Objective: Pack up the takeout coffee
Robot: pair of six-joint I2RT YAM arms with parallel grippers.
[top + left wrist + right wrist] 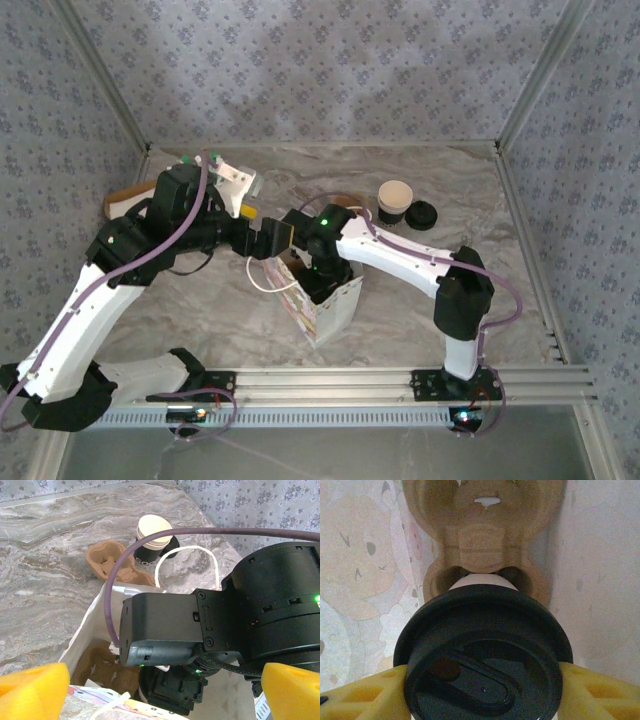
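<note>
Yellow fingers (365,695) of the right gripper (482,697) clamp the lidded coffee cup (482,630) inside the white bag (335,310) just over the brown carrier (485,540), while the left gripper (160,690) hangs spread wide, so letting go off-centre from a socket could tip the cup and spill it.

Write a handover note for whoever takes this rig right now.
Left tool: open, empty, by the bag mouth.
Right tool: shut on the cup, inside the bag.
Cup: lidded, at a slot of the carrier in the bag; seating unclear.
To do: seat it, release, withdraw.
On the table: an open cup and a loose lid.
</note>
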